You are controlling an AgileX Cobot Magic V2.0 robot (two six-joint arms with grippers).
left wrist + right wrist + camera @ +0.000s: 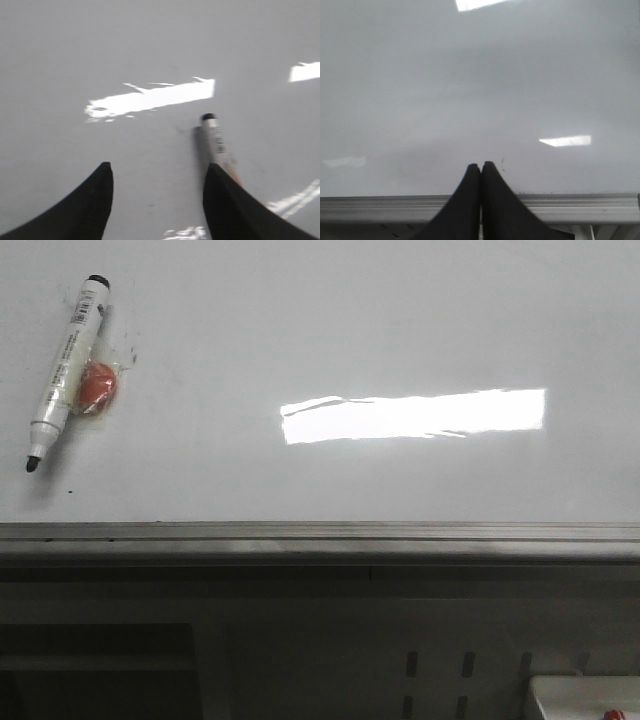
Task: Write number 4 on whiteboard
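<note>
At ten o'clock on the whiteboard (350, 320), front view: marker (64, 370) lies uncapped, long axis running one to seven o'clock, tip low, an orange-red lump (98, 385) touching its side. No number 4 drawn yet.

Left wrist view: left gripper (157, 192) spread wide, marker (216, 145) beside one finger, outside the gap. Left arm nearer.

Right wrist view: right gripper (480, 172) pressed together, empty, over the board's grey edge strip (380, 207).

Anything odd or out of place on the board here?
The marker lies uncapped on the whiteboard, tip exposed, resting against a small red object with smudges around it. A black speck sits near the tip. No 4 is drawn yet.
</note>
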